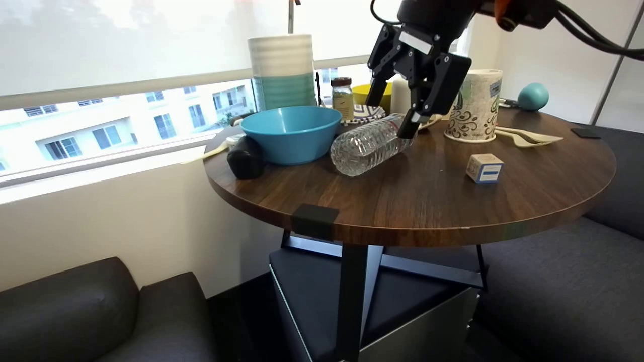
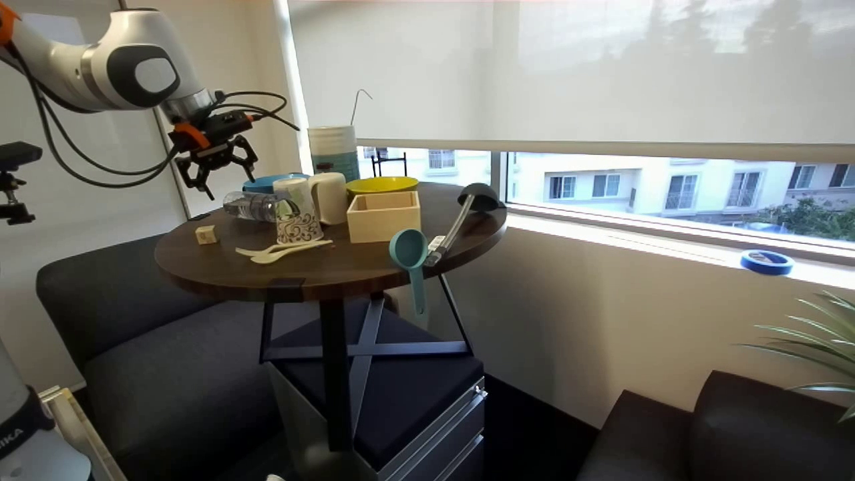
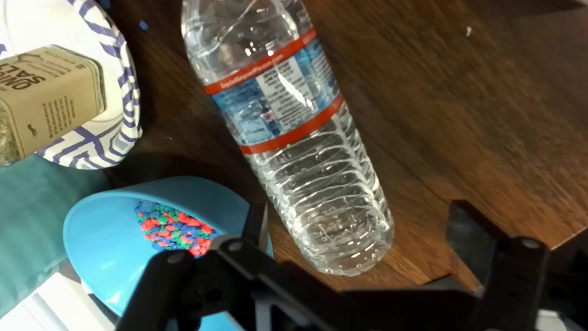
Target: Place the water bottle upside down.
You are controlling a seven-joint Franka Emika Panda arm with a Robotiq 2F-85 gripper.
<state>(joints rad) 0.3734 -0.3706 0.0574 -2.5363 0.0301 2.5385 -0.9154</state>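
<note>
The water bottle (image 1: 370, 147) lies on its side on the round wooden table, beside the blue bowl, in both exterior views (image 2: 248, 207). It is clear, with a ribbed lower body. In the wrist view the bottle (image 3: 294, 124) shows a blue label band with red edges. Its neck is cut off there, so the cap is out of view. My gripper (image 1: 389, 116) is open and empty above the bottle, tilted, in both exterior views (image 2: 232, 188). In the wrist view the bottle's base end lies between the spread fingers (image 3: 358, 214), apparently without contact.
The blue bowl (image 1: 292, 138) holds coloured bits and stands close to the bottle. A patterned cup (image 1: 473, 108), pale cutlery (image 1: 528, 136) and a small wooden cube (image 1: 484, 168) are on the table. A wooden box (image 2: 384, 217), yellow bowl (image 2: 382, 185) and ladle (image 2: 477, 195) stand farther away.
</note>
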